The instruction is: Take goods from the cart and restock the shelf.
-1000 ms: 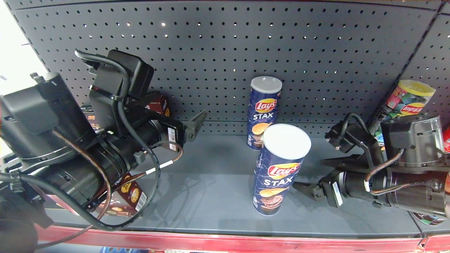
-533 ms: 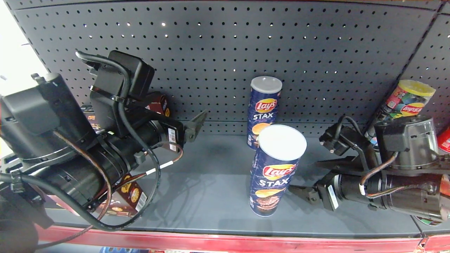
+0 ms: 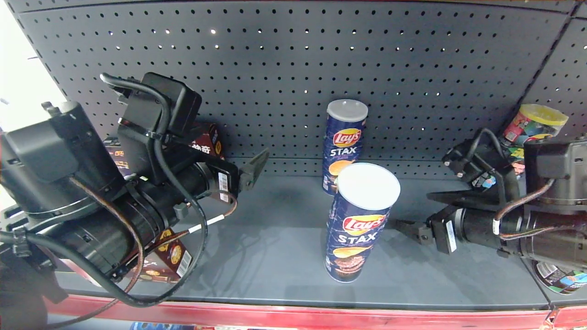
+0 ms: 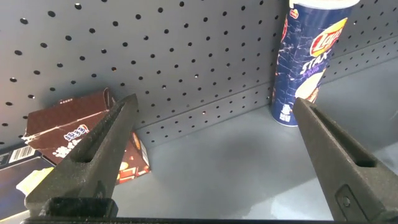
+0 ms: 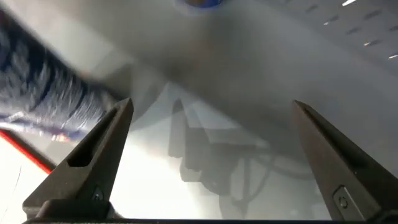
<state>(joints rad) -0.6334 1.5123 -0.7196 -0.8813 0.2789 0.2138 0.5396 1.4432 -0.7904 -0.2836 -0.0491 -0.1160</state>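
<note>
a blue front crisp can [image 3: 355, 229] stands upright and free near the front edge of the grey shelf [image 3: 275, 256], directly ahead of a matching rear crisp can [image 3: 344, 142] that sits close to the pegboard back wall [image 3: 293, 68]. the right gripper [image 3: 412, 210], which a second ago was close against the front can's right side and nudged it a little to the left, has drawn back to the right and now hangs beside it with a clear gap; its fingers are spread wide and hold nothing. the can has kept its new spot for the last half second and has not tipped. the left gripper [image 4: 214, 102] hovers over the left part of the shelf, having barely shifted, its fingers likewise wide apart and empty, with a brown box [image 4: 81, 140] just beyond them by the back wall. a yellow-lidded can [image 3: 532, 126] leans at the far right behind the right arm. the retreat suggests this can counts as placed and lined up with the one behind it, so the restocking of this item looks finished and the next piece of goods would have to come from the cart, with open shelf room left between the cans and the boxes
</note>
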